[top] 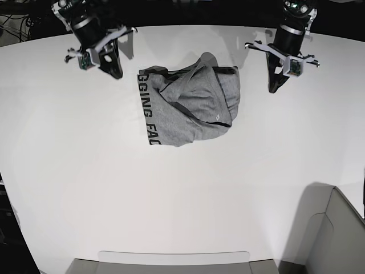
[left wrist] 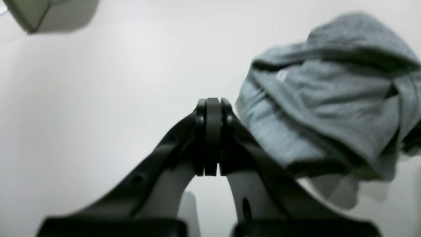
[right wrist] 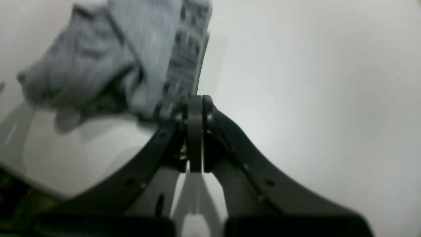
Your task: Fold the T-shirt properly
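Observation:
The grey T-shirt [top: 191,105] lies crumpled in a heap on the white table, black lettering showing along its left edge. In the left wrist view the T-shirt [left wrist: 329,98] bunches up to the right of my left gripper [left wrist: 212,102], which is shut and empty. In the right wrist view the T-shirt [right wrist: 111,59] sits up and to the left of my right gripper [right wrist: 195,98], also shut with nothing in it. From the base view the left gripper [top: 278,87] hovers right of the shirt and the right gripper [top: 114,71] hovers to its left.
The white table [top: 171,200] spreads wide in front of the shirt. A grey bin [top: 333,240] stands at the front right corner and a flat grey tray [top: 171,264] lies along the front edge.

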`<state>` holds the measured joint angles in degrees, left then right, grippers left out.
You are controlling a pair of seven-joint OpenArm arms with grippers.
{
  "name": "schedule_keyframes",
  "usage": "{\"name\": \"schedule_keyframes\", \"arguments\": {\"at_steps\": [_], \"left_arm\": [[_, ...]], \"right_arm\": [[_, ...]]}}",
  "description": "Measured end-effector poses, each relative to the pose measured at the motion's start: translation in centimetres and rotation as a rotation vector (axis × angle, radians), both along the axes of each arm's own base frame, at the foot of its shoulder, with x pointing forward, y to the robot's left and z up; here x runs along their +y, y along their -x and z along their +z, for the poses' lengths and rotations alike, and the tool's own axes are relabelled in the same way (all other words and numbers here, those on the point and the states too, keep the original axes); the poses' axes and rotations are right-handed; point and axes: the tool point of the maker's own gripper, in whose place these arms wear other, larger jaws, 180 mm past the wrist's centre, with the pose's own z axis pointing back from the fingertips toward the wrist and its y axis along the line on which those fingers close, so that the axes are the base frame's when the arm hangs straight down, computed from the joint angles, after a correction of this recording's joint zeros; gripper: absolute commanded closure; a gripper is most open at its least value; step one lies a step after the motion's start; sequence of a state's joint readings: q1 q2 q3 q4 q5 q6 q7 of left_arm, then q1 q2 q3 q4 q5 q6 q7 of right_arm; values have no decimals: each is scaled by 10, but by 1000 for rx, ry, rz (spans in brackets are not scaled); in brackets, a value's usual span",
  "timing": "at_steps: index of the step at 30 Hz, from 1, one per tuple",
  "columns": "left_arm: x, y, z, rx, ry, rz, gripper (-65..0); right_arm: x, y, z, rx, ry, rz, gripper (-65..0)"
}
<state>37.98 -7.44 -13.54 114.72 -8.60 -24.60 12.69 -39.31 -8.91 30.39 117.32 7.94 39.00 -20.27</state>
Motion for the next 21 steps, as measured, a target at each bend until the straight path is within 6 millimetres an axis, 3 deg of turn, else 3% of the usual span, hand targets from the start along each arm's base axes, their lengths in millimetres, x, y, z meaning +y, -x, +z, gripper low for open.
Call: {"name": "schedule_keyframes", "arguments": {"at_steps": [5, 21], "left_arm": [[7, 27, 1, -8, -2, 12, 0], [-6, 119, -25, 60, 146, 240, 0]], "right_arm": [[-5, 38, -8, 83, -73, -45, 0], [-18, 106, -39, 290, -74, -97, 0]]}}
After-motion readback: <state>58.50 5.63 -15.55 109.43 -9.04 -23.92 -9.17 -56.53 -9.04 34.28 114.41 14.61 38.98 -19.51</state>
